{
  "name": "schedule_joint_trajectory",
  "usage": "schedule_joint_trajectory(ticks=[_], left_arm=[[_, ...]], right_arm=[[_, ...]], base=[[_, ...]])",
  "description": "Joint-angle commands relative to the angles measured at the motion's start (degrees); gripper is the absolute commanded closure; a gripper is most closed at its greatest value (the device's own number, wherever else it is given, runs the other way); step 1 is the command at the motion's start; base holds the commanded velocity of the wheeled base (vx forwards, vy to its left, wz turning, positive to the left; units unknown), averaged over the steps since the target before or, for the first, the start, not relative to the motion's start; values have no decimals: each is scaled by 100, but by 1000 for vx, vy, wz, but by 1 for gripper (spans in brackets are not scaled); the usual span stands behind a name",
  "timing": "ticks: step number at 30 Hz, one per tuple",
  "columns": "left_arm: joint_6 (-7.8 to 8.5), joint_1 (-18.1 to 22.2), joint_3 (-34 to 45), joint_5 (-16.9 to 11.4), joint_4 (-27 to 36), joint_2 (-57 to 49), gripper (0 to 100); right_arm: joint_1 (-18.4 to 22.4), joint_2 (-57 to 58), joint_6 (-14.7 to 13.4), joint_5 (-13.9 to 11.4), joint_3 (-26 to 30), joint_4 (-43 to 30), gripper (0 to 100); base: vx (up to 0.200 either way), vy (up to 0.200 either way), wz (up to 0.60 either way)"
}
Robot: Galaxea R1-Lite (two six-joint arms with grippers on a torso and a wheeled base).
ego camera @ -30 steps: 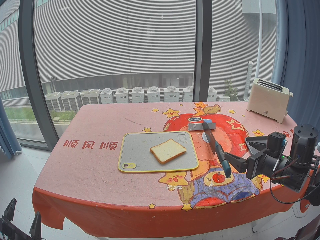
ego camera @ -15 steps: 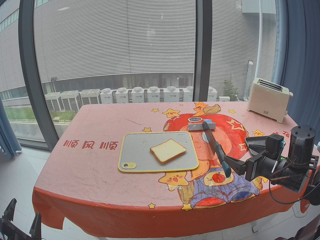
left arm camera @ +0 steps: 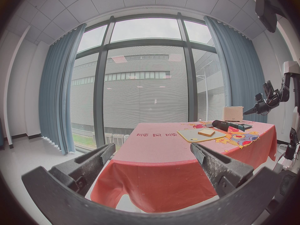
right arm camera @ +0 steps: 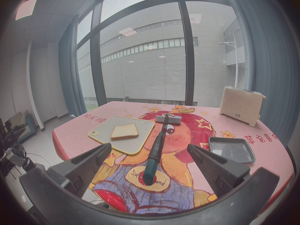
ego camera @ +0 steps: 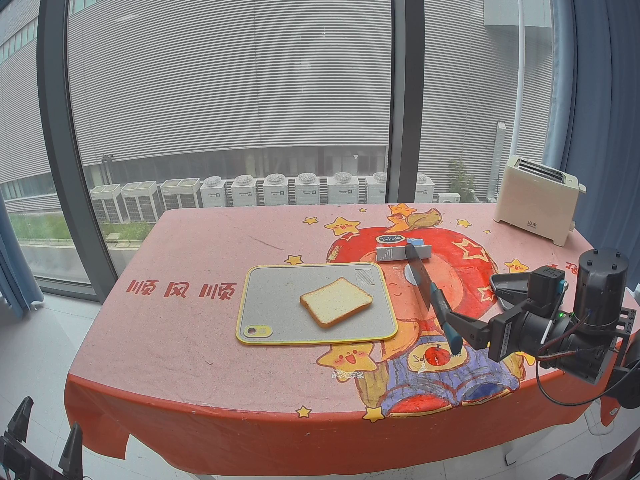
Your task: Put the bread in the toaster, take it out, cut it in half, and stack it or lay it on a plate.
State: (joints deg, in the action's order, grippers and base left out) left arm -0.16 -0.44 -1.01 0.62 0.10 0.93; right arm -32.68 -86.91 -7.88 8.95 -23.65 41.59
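The bread (ego camera: 335, 301) lies flat on the right half of the cutting board (ego camera: 280, 301), a little in from the middle of the surface (ego camera: 200, 248). The slice is turned on the board, so its long axis runs roughly from 8 to 2 o'clock. Just off the board's right edge, at 3 o'clock from the slice, is the knife (ego camera: 427, 288). Its long axis runs from 11 to 5 o'clock: the blade tip is propped on a small grey rest (ego camera: 390, 253), and the teal handle (ego camera: 448, 321) points back toward me. My right hand (right arm camera: 148, 148) hovers at the handle's end with its fingers spread wide to either side, not closed on it. A dark tray (right arm camera: 232, 149) sits at 3 o'clock from the knife, near the surface's right edge. The toaster (ego camera: 539, 199) stands at 1 o'clock in the far right corner, well apart from the bread. My left hand (left arm camera: 152, 150) hangs low off the near left corner at 7 o'clock, spread open and holding nothing.
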Motion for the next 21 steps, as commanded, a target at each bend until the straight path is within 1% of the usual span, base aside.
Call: schedule_joint_trajectory(ticks=[1,5,11,18,21], left_arm=[[-2,0,101,-1,-1,-93,0],[-2,0,101,-1,-1,-93,0],[-2,0,101,8,-1,-93,0],[-2,0,101,8,-1,-93,0],[-2,0,101,-1,-1,-93,0]], right_arm=[[-36,-90,-12,2,-17,-90,0],[-19,-213,-12,10,-70,-81,0],[-1,-406,-12,195,-210,-81,0],[69,-424,-21,204,-254,-90,0],[139,-573,-30,213,-360,-81,0]], base=[[0,0,0],[0,0,0],[0,0,0],[0,0,0],[0,0,0]])
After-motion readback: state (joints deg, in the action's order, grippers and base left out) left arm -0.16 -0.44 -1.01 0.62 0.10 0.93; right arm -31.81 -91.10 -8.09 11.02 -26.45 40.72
